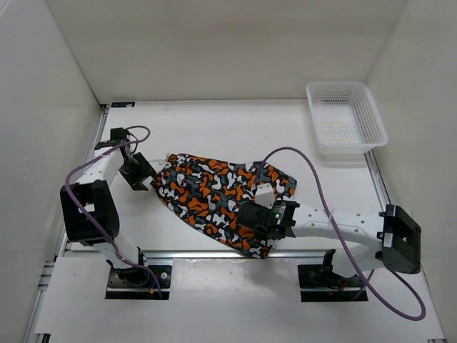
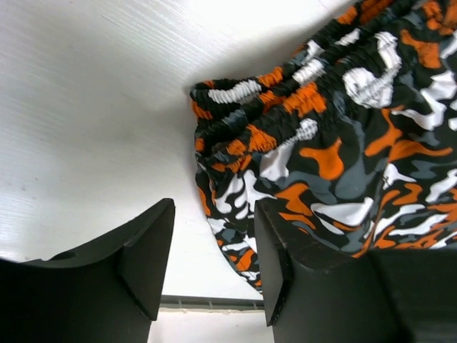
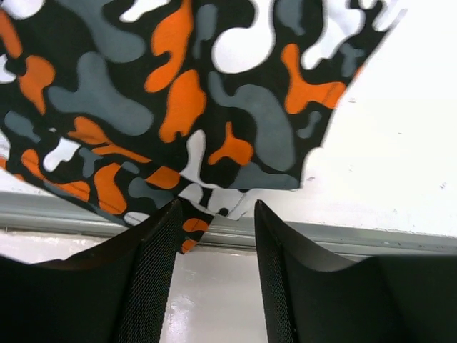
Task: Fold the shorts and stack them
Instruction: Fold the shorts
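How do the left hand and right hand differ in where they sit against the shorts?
The left hand is beside the gathered waistband of the shorts, over the table. The right hand is above the cloth, at a leg hem by the near edge. Both are open, gripping nothing.

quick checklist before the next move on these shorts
1. left gripper open: ok
2. right gripper open: ok
3. waistband inside left gripper: not ok, it lies just ahead
4. shorts fully on table: not ok, near hem overlaps the rail
5. basket apart from shorts: ok
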